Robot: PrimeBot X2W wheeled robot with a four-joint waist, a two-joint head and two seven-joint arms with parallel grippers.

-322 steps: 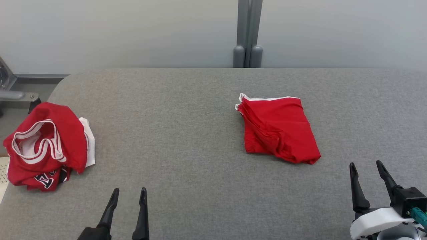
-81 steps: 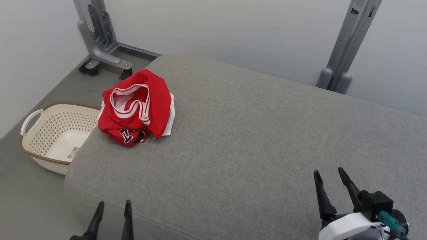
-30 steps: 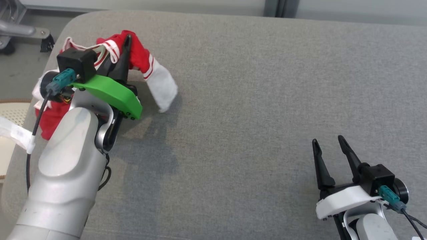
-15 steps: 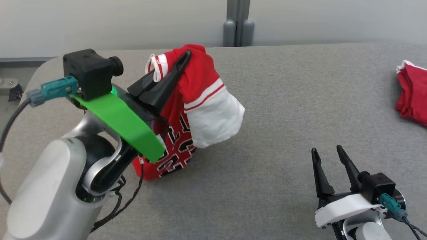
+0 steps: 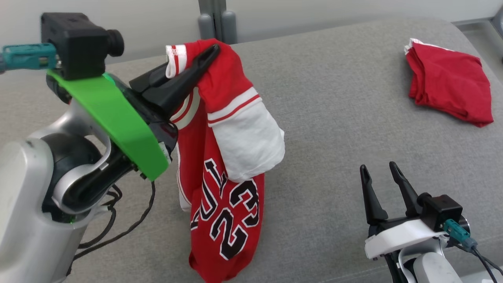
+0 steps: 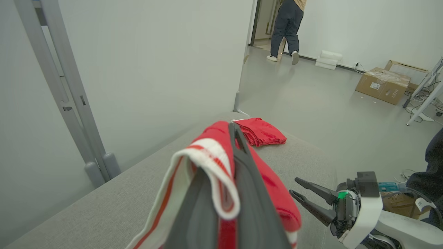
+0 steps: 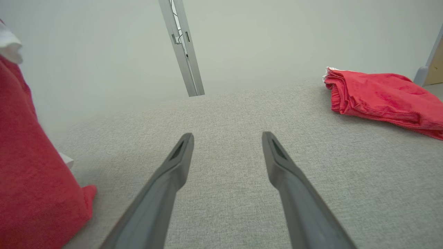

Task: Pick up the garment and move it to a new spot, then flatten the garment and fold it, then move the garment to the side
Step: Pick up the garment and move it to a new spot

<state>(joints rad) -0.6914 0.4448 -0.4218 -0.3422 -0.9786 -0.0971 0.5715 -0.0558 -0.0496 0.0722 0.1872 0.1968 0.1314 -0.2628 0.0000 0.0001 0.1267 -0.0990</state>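
The left arm stands high at the near left, its green-bracketed wrist angled so the left end effector (image 5: 212,50) points far and right. Its fingers are pressed together on a pinch of the garment (image 5: 228,196). The right end effector (image 5: 378,167) sits low at the near right, fingers spread, holding nothing.

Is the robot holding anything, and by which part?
Yes. The left gripper is shut on the red jersey, pinching it at its striped trim; the rest hangs down. The right gripper is open, empty.

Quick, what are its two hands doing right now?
Left gripper: closed, holding the red jersey, which hangs from it.
Right gripper: open, holding nothing.
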